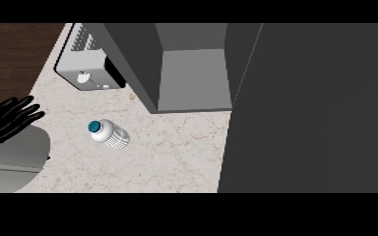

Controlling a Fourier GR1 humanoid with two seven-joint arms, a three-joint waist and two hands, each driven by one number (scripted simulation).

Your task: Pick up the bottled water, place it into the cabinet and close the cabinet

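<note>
The bottled water (pixel 108 133) stands on the pale marble counter (pixel 170 150), a clear bottle with a teal cap seen from above. Behind it and to the right, the dark grey cabinet (pixel 193 80) is open, showing a bare grey inner floor. Its large dark door (pixel 303 110) swings out and fills the right side of the head view. My left hand (pixel 16 116) rests at the left edge with fingers straight, well left of the bottle and apart from it. My right hand does not show.
A white toaster-like appliance (pixel 87 62) sits at the back left beside the cabinet. Dark wood floor (pixel 26 50) lies beyond the counter's left edge. Bare counter stretches in front of the cabinet.
</note>
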